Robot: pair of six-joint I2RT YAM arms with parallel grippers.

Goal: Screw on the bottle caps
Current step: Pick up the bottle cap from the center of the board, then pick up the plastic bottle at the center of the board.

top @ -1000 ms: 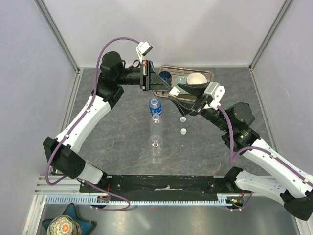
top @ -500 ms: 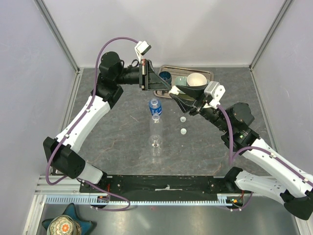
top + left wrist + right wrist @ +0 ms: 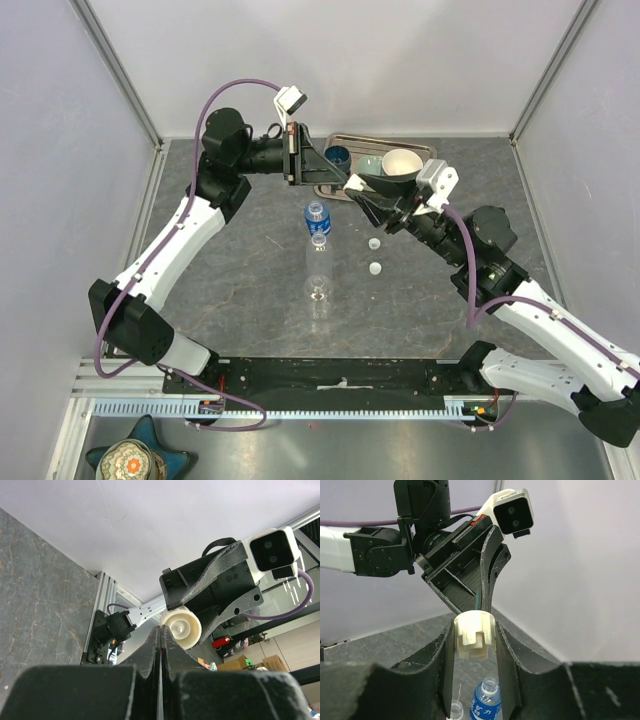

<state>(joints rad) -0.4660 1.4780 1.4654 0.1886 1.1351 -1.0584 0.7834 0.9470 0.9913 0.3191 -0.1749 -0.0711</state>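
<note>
Both arms raised, tips close together, left pincer [image 3: 160, 642] closed, right pincer [image 3: 475, 639] clamped on bottle cap [image 3: 474, 629]

This was a robotics lab test cell. A grey stone-patterned table [image 3: 250, 270] was walled in by white panels [image 3: 340, 60] on aluminium posts [image 3: 125, 80]. Two robot arms [image 3: 180, 235] were bolted to a black rail [image 3: 340, 375] at the table's near edge, and cardboard boxes [image 3: 274, 664] stood beyond the table.

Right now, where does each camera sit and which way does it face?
Top: above and behind, looking down on the table; both arms show.
Left wrist: faces the right hand past its own shut fingers.
Right wrist: faces the left hand past its own fingers, gripping a cap.
Shared: both wrist views show the cap.
</note>
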